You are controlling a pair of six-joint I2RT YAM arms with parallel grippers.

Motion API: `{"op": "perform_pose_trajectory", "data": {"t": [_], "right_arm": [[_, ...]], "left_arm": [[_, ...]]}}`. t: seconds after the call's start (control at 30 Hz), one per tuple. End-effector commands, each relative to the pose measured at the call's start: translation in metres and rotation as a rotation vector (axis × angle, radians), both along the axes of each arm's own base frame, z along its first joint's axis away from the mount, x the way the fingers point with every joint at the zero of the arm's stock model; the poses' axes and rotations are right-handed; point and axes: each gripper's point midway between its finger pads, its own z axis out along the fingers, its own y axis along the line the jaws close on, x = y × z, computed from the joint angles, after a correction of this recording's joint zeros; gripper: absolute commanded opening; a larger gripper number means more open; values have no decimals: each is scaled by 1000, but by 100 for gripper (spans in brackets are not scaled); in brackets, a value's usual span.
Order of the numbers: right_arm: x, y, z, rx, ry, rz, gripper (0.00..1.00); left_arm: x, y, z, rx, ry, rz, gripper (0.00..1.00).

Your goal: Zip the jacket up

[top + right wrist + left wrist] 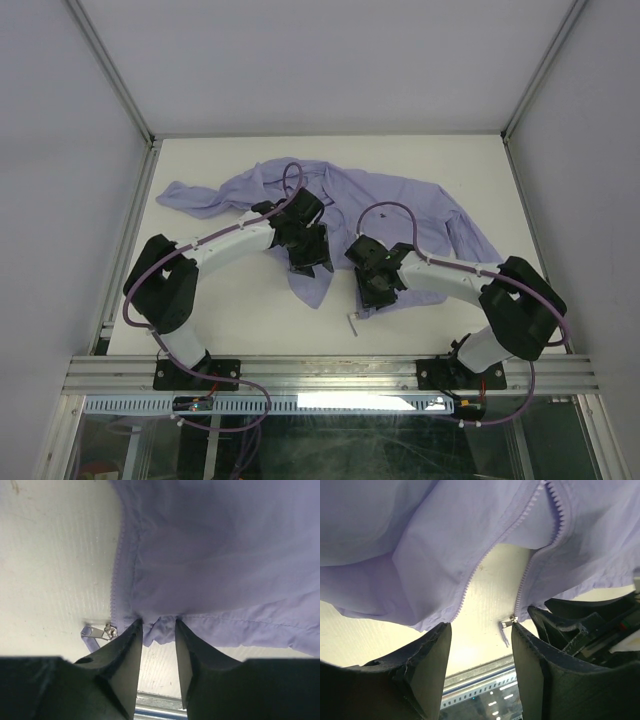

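Your left gripper (481, 626) stands about half open over bare table (490, 585) and holds nothing. The jacket (350, 190) hem is just past its tips, and the zipper slider (510, 622) is beside one fingertip. Your right gripper (159, 623) is narrower, with hem bunched between its tips, though you cannot tell if it pinches. The jacket lies spread across the table, its lower front unzipped.

White table (262, 322), aluminium rail (330, 372) (near edge), grey walls (50, 120)
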Motion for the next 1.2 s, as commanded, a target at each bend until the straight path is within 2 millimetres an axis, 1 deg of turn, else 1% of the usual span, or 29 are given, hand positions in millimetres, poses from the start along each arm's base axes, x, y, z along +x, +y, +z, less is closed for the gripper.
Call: {"op": "perform_pose_trajectory", "data": {"t": [0.0, 0.07, 0.17, 0.33, 0.4, 0.47, 0.53, 0.63, 0.7, 0.77, 0.93, 1.0, 1.17], "right_arm": [[6, -1, -30, -21, -36, -1, 29], [11, 5, -24, 17, -63, 2, 16], [22, 22, -2, 119, -131, 9, 0], [41, 44, 44, 300, -279, 13, 0], [46, 52, 67, 410, -339, 13, 0], [51, 56, 84, 504, -389, 6, 0], [54, 56, 96, 574, -424, 1, 0], [56, 53, 102, 618, -441, -2, 0], [54, 52, 102, 631, -443, 3, 0], [52, 51, 101, 639, -443, -1, 0], [49, 46, 104, 665, -464, -24, 0], [49, 44, 107, 673, -474, -32, 0], [49, 42, 110, 685, -489, -40, 0]], "left_arm": [[15, -16, 36, -86, -74, -18, 53], [18, -18, 41, -99, -82, -19, 53], [19, -24, 47, -138, -79, -22, 53], [19, -37, 58, -227, -76, -27, 54], [18, -43, 61, -271, -71, -30, 54], [16, -48, 62, -322, -60, -36, 56], [14, -54, 62, -367, -45, -43, 57], [10, -63, 58, -416, -14, -79, 59], [9, -69, 56, -444, 2, -102, 59], [9, -75, 59, -480, 26, -95, 59], [2, -79, 54, -518, 68, -109, 60], [-2, -78, 48, -516, 95, -106, 60], [-9, -73, 24, -479, 161, -85, 61]]}}
